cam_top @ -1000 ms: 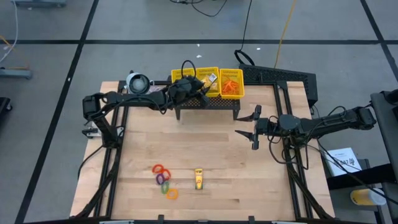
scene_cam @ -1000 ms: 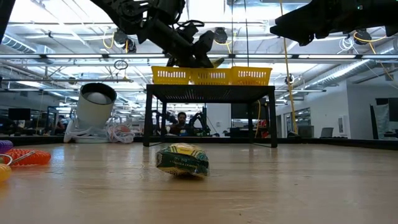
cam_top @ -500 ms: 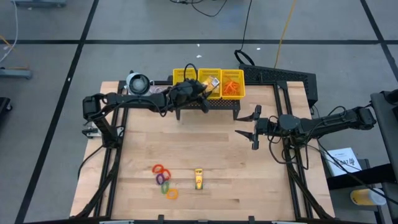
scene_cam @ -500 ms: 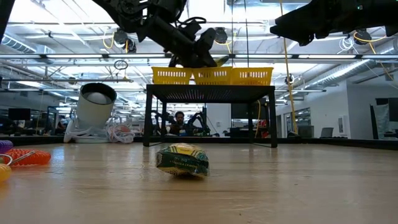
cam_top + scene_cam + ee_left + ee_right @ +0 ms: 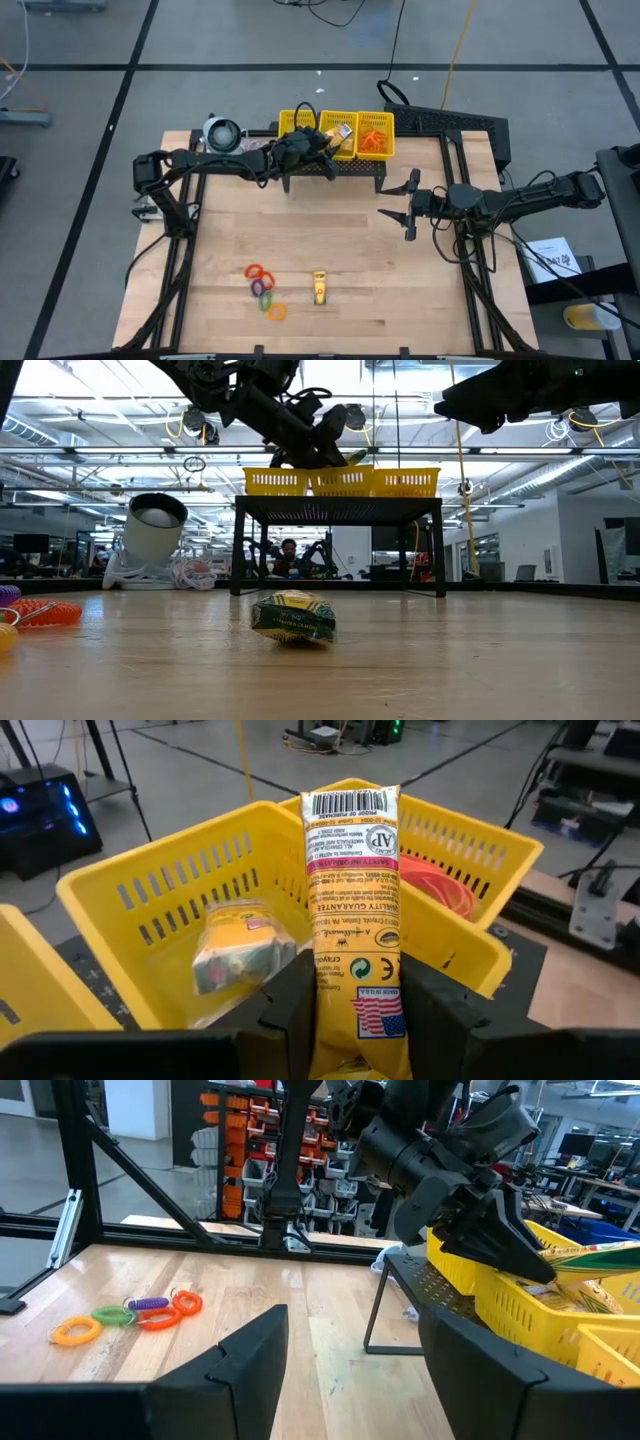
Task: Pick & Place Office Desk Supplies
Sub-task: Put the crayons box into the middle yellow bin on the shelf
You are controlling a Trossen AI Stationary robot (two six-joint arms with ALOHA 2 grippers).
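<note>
My left gripper (image 5: 322, 142) is up at the yellow mesh basket (image 5: 386, 152), shut on a long yellow packet (image 5: 352, 890) with a white printed label. The packet reaches out over the basket's middle compartment. A second packet (image 5: 240, 945) lies in that compartment, and orange rubber bands (image 5: 440, 885) fill the one beside it. On the table lie a third packet (image 5: 319, 288) and a cluster of coloured rings (image 5: 263, 290). My right gripper (image 5: 398, 200) hovers open over the table's right side, holding nothing. My left gripper pinches the packet's near end (image 5: 352, 1020) between its two fingers (image 5: 290, 1010). The packet runs along the fingers and sticks out ahead of them. Its labelled far end (image 5: 345, 805) hangs above the basket's rim, lifted clear of the table, nearly level.
The basket stands on a black perforated stand (image 5: 340, 510) at the table's far middle. A grey-white round device (image 5: 221, 131) with a cord sits left of it. Bare wood lies between the stand and the items near the front edge. A person shows far behind the stand.
</note>
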